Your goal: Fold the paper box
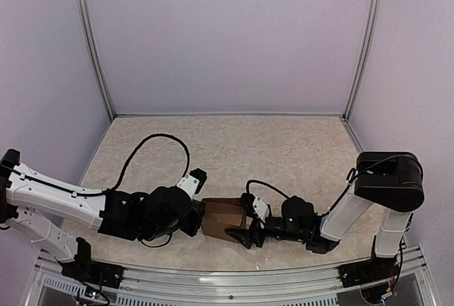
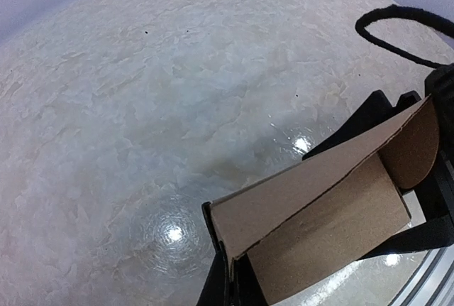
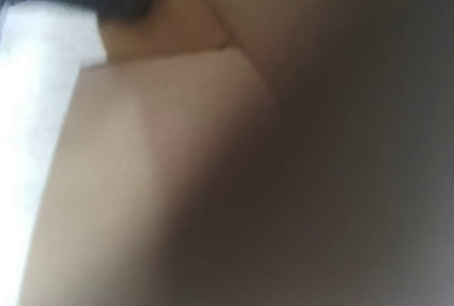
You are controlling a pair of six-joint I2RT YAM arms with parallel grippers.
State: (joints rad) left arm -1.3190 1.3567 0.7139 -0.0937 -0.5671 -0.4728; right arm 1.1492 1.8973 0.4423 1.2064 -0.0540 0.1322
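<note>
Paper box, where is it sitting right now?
In the top view the paper box sits on the table close to its near edge, about centre, directly between the left gripper and the right gripper.

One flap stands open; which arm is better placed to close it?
Right. The right gripper sits at the end of the paper box where the rounded flap stands open; the left gripper seems to pinch the other end.

The paper box (image 2: 319,221) is matt brown cardboard with a faintly grainy face; beneath it, the marbled beige surface (image 2: 142,107) shines glossy.
</note>
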